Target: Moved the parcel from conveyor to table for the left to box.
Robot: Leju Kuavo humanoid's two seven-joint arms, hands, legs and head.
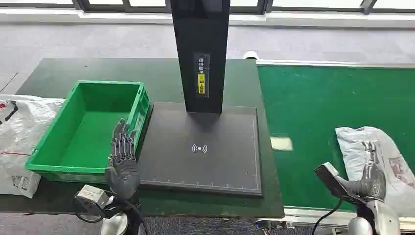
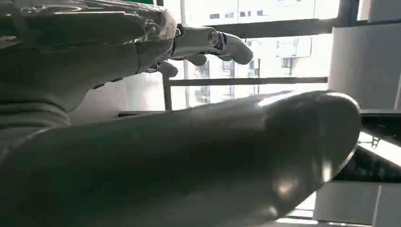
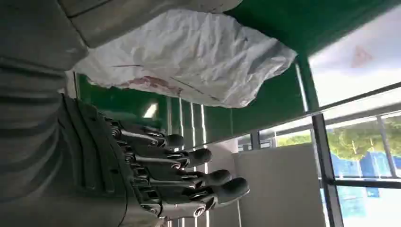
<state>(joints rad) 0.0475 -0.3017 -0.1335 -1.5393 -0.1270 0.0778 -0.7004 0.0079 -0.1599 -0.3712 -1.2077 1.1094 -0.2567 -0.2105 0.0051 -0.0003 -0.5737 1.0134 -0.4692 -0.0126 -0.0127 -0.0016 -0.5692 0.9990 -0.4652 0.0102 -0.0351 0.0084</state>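
my right hand [image 1: 370, 180] sits low at the near edge of the green conveyor [image 1: 313, 107], right at the near end of the white parcel [image 1: 374, 152]. my fingers [image 3: 189, 158] are stretched out straight and a little apart, with nothing held between them; the parcel lies just past them, flat on the belt, crumpled and printed with red and dark marks. whether my fingertips actually touch the plastic i cannot tell. my left hand [image 1: 122, 159] hovers with fingers extended and holding nothing, over the near right corner of the green bin [image 1: 87, 128], which stands on the dark surface [image 1: 49, 78]. just right of the bin lies a black scanner pad [image 1: 205, 147] with a tall black post [image 1: 200, 54] rising from its far side. another white bag [image 1: 17, 137] lies at the far left end of the surface, beside the bin
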